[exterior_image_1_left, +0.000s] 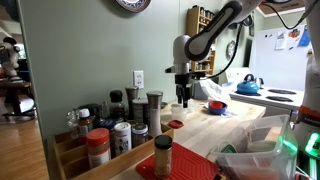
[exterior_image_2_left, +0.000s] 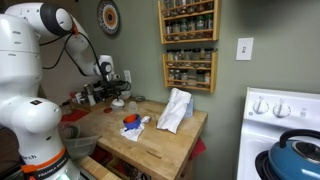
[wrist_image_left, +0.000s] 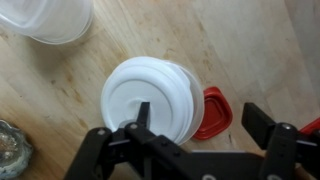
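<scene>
Wooden table (wrist_image_left: 230, 40) carries everything here, its pale butcher-block top showing in both exterior views (exterior_image_1_left: 240, 125) (exterior_image_2_left: 160, 140). Reaching over it is the white robot arm (exterior_image_1_left: 215, 30).

The gripper (wrist_image_left: 198, 118) hangs directly above the round white lid (wrist_image_left: 145, 95), which is the landmark for the rest. The jaws stand wide apart and hold nothing. One black finger (wrist_image_left: 143, 112) sits over the middle of the white lid and the other is out past the lid's right edge. In an exterior view the gripper (exterior_image_1_left: 183, 98) hovers just above the tabletop, but whether it touches the lid I cannot tell.

Up and to the left of the white lid, apart from it, sits a clear plastic tub (wrist_image_left: 50, 20).

Tucked against the right edge of the white lid lies a smaller red lid (wrist_image_left: 212, 112), between the two fingers.
</scene>
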